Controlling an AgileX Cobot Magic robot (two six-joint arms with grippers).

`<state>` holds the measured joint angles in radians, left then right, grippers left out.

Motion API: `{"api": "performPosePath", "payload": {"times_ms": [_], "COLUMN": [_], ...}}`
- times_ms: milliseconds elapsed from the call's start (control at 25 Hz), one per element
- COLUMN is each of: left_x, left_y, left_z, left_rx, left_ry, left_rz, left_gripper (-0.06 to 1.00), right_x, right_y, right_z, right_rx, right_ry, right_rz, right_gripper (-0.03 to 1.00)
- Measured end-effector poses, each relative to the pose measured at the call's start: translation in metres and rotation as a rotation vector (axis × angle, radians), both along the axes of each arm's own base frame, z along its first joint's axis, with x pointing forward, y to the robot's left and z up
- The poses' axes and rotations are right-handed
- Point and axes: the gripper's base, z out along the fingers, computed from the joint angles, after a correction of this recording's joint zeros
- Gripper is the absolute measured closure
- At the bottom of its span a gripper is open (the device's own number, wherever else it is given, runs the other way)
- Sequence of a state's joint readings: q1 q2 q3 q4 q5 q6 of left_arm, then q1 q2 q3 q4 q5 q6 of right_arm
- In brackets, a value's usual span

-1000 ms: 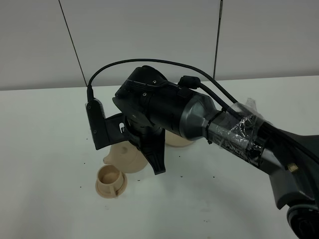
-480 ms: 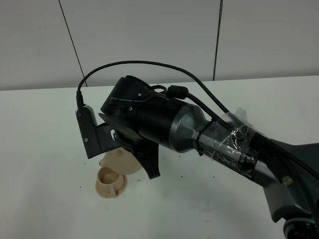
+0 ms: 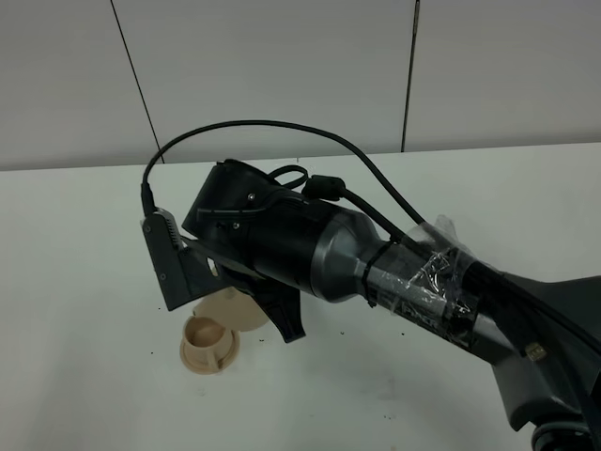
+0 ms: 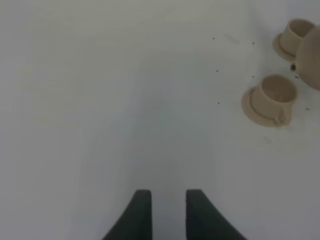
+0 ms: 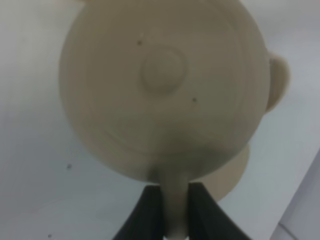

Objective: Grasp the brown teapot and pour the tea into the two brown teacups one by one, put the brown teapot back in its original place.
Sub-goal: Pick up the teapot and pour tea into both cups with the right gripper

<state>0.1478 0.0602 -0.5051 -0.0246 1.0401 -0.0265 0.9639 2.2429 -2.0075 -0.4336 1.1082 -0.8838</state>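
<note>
My right hand [image 5: 175,200] is clenched on the handle of the brown teapot [image 5: 160,90], pot just ahead of the fingers and close by a teacup [image 3: 208,340]. Left hand [image 4: 167,210] slightly parted, empty, over bare desk [image 4: 100,100].

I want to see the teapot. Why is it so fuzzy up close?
Right wrist view: the brown teapot sits too near the lens, so it blurs. Left wrist view: a teacup looks sharper. Exterior high view: the arm hides most of it.
</note>
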Motion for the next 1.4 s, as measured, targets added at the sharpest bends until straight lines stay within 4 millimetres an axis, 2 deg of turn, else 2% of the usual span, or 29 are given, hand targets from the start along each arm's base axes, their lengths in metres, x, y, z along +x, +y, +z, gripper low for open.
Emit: {"api": "performPosePath", "payload": {"times_ms": [280,1080,1400], "left_x": [0.0,0.0,0.0], "left_y": [0.0,0.0,0.0], "left_z": [0.0,0.0,0.0], "left_rx": [0.0,0.0,0.0], "left_ry": [0.0,0.0,0.0], "left_rz": [0.0,0.0,0.0], "left_gripper": [0.7,0.7,0.7], "right_x": [-0.001,0.001,0.0], "right_y": [-0.003,0.001,-0.002], "right_z": [-0.01,-0.004,-0.018], "right_rx": [-0.03,-0.017,-0.031], "right_ry": [0.0,-0.08,-0.083], "right_rz": [-0.009,0.025,0.018], "right_gripper": [0.87,0.87,0.87]}}
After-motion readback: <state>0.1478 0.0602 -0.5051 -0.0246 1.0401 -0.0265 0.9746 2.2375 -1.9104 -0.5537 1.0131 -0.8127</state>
